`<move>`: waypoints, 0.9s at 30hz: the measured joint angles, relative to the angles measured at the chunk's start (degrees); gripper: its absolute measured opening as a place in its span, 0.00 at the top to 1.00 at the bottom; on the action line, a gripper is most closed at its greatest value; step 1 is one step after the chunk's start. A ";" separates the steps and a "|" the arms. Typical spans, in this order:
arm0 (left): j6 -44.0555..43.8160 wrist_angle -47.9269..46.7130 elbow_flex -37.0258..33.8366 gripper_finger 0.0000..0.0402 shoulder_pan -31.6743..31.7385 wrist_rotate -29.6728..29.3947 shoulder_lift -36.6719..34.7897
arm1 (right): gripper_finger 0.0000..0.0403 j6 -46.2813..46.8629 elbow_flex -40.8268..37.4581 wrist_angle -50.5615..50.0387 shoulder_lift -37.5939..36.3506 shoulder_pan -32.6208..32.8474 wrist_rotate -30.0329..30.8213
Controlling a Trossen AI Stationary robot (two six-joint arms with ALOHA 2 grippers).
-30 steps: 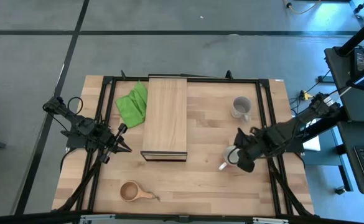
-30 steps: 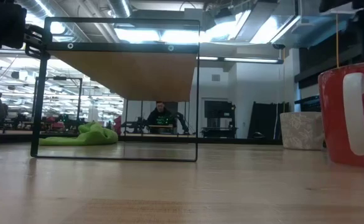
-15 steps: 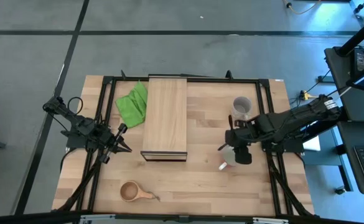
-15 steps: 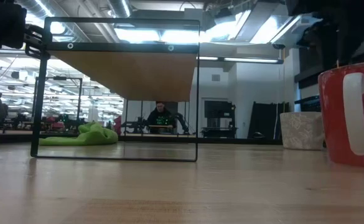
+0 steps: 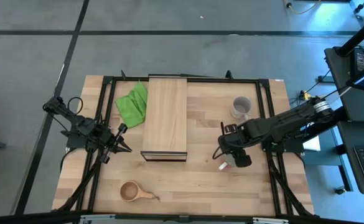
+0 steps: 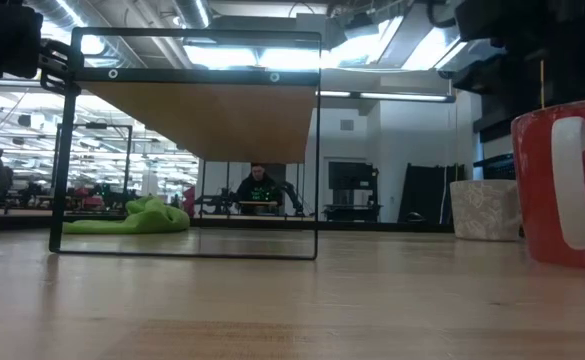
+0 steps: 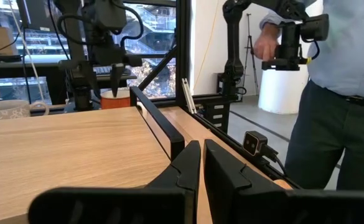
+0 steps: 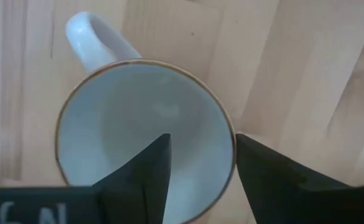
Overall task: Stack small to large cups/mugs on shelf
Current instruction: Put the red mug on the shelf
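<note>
The red mug [image 6: 562, 185], white inside, stands upright on the table at the right [image 5: 227, 163], its white handle [image 5: 221, 166] toward the near edge. My right gripper [image 8: 202, 140] is open and points down over it. One finger [image 8: 145, 177] is inside the mug and the other [image 8: 275, 171] outside, on either side of the rim wall [image 8: 229, 140]; I cannot tell if they touch it. The grey mug [image 5: 241, 107] stands farther back. The wooden cup [image 5: 132, 191] sits near the front edge. The shelf [image 5: 165, 117] stands mid-table. My left gripper [image 5: 123, 140] is shut and empty, left of the shelf.
A green cloth [image 5: 132, 102] lies crumpled left of the shelf's far end. A black frame [image 5: 262, 81] runs around the table. In the low view the shelf [image 6: 207, 110] stands raised on a black frame. A person [image 7: 337, 93] stands beyond the table in the left wrist view.
My right gripper has gone toward the table's left, has tipped to point down and has come down over the red mug. The mug has stayed where it was.
</note>
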 joint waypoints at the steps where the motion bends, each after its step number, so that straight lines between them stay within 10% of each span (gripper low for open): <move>1: 0.00 0.00 0.02 0.97 0.00 0.00 0.00 | 0.56 -0.36 0.00 0.15 0.31 0.00 0.34; 27: 0.00 0.00 0.02 0.97 0.00 -0.01 0.00 | 0.95 5.10 0.02 1.12 0.83 -0.88 0.46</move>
